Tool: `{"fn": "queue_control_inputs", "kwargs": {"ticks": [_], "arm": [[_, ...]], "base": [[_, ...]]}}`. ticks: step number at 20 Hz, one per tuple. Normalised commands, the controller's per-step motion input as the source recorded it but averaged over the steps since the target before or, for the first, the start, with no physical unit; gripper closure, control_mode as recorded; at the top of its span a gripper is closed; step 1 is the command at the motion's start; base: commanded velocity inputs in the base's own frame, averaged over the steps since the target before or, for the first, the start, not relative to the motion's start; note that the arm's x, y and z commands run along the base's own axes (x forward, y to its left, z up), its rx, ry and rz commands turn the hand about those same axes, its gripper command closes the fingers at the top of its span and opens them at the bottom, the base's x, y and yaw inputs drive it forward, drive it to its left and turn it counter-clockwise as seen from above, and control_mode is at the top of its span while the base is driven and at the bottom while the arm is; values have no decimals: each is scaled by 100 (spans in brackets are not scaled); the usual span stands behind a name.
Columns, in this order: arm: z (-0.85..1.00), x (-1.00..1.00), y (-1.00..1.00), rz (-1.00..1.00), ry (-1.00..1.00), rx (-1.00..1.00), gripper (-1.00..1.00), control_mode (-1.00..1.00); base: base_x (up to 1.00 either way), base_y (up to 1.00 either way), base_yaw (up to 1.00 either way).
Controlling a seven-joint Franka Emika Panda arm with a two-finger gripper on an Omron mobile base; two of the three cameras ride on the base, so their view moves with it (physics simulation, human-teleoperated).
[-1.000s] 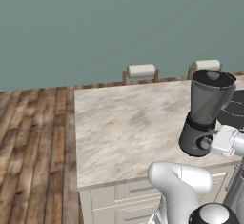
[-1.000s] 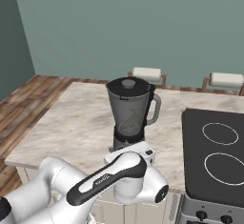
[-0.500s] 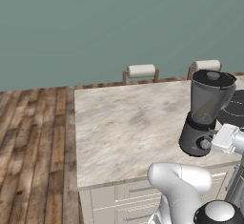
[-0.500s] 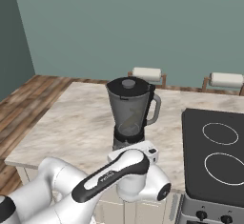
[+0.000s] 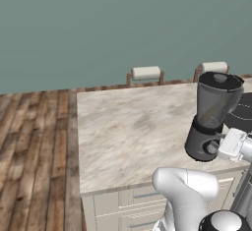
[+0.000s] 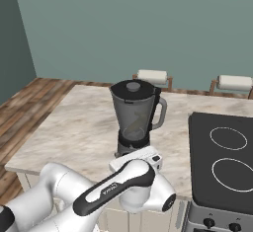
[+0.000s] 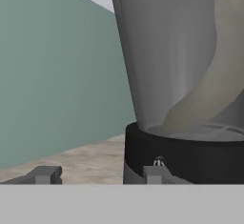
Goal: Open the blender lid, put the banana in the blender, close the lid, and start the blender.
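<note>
Blender (image 5: 210, 118) stands upright on the marble tabletop (image 5: 128, 131), near its front edge and just left of the black cooktop (image 6: 225, 157). Blender lid (image 5: 220, 80) sits flat on the jar mouth, grey knob up. Through the smoky jar wall a pale curved shape leans diagonally: the banana (image 7: 209, 87), inside the jar, lower end toward the jar floor. Pincer (image 7: 97, 174) is low, in front of the dark round base; in the hand view two finger tips (image 7: 45, 174) stand apart, one to the left of the base, the other right in front of its lower edge, so the pincer is open with nothing between the tips. Whether that tip touches the base cannot be told. Two white paper-towel rolls (image 5: 146, 72) are visible beyond the tabletop's far edge, against the teal wall.
</note>
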Motion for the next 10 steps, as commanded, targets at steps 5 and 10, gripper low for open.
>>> {"fn": "queue_control_inputs", "kwargs": {"ticks": [5,10], "arm": [[16,2,29,0,-4,0,-100,-100],[13,8,24,0,0,-1,-100,-100]], "base": [[0,0,0],[0,0,0]]}}
